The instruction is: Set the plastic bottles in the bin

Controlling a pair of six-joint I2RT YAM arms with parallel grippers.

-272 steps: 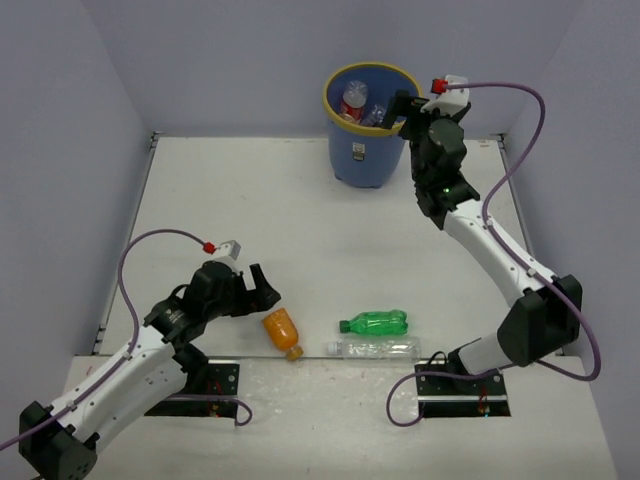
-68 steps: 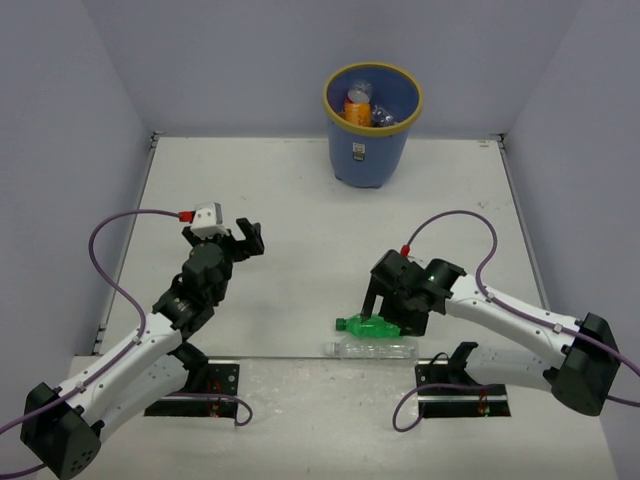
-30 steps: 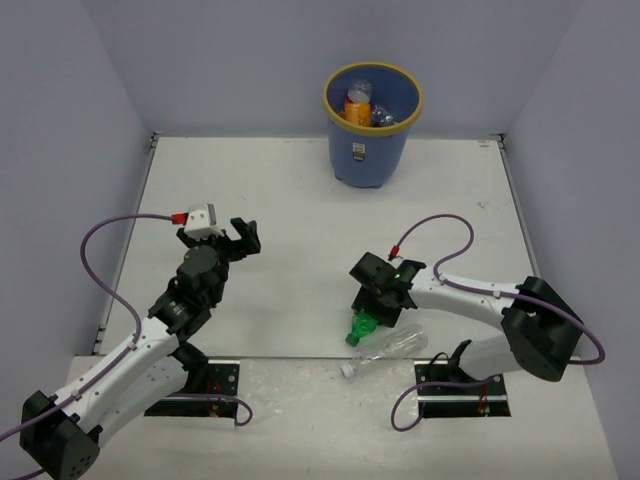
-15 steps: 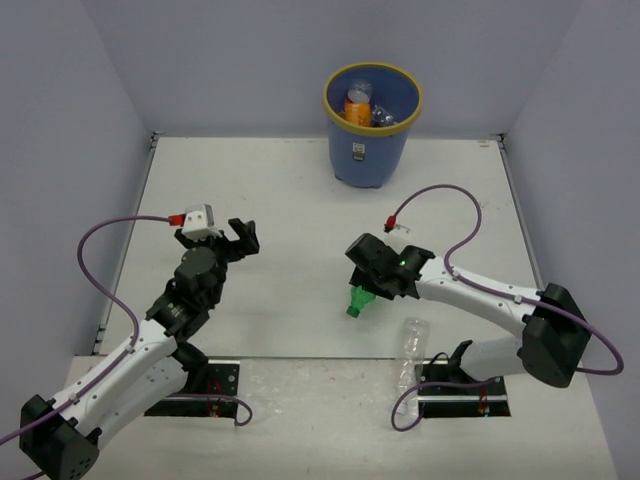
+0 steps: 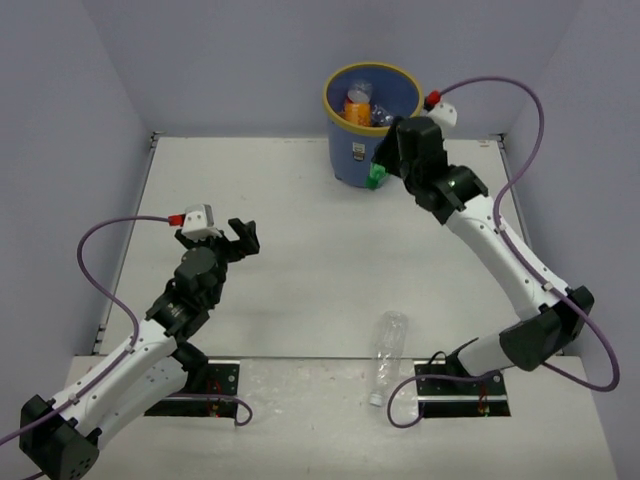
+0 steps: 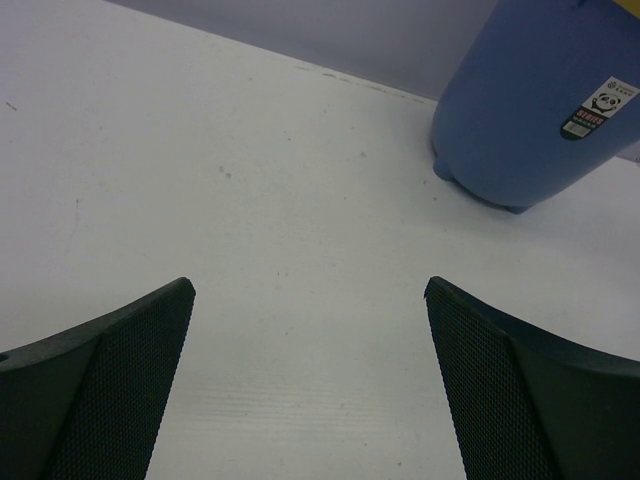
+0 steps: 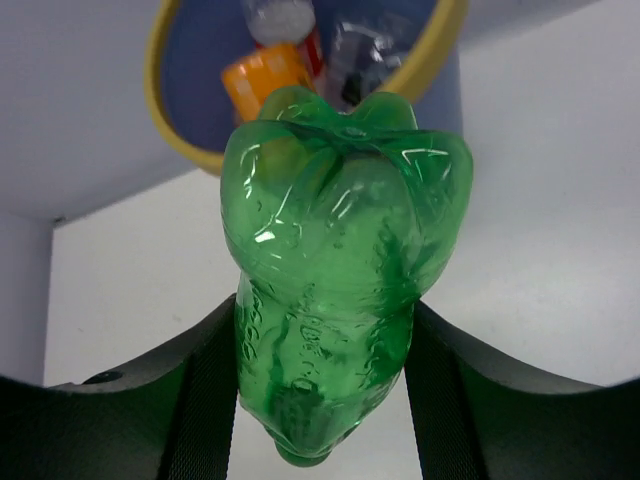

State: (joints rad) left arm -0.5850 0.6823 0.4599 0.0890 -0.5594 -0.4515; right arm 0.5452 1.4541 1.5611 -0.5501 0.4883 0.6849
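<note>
Top view: my right gripper [image 5: 386,166] is now up at the bin [image 5: 331,92], clamped on the green bottle [image 5: 376,178]. Half a second ago it held that bottle low over mid-table, so the carry is nearly done. The bottle shows against the bin's near-right wall, and I can't tell from here if it is over the opening. An orange bottle [image 5: 358,108] and others are already inside. The plain clear bottle [image 5: 386,350] got knocked and has turned. It now lies lengthwise across the table's [image 5: 300,200] near edge, cap end toward my bases, well apart from both grippers. My left gripper [image 5: 243,235] is holding still and hangs over the left-centre table. Left wrist view: my left fingers [image 6: 110,380] are spread wide with nothing between them. There is only bare table below, with the bin's blue wall and its white label [image 6: 600,108] further off. Right wrist view: both fingers are pressed on the green bottle's sides, cap end pointing away from me. The yellow rim is just past it, with the orange bottle visible in the bin. I judge the bottle is short of the opening, so it needs a bit more reach before release. After that, the clear bottle is the only one I see left on the table.
</note>
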